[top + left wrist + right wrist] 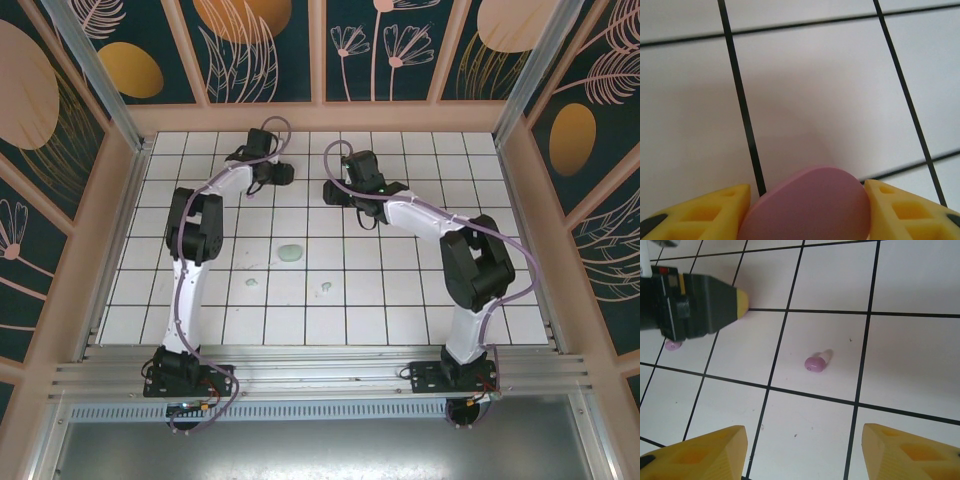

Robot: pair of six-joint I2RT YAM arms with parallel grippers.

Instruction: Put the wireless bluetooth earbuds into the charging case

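- my left gripper point(806, 186) pinches a pale purple oval plastic case point(810, 212) at the fingertips; the hold is shallow, so it may squirt out.
- my right gripper point(804, 429) hangs spread over a tiny purple earbud point(815, 363) on white tile point(910, 355); the earbud may roll.

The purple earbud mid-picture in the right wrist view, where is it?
The purple earbud lies on a white tile just ahead of the open right tool; a second purple earbud sits toward the picture's left.
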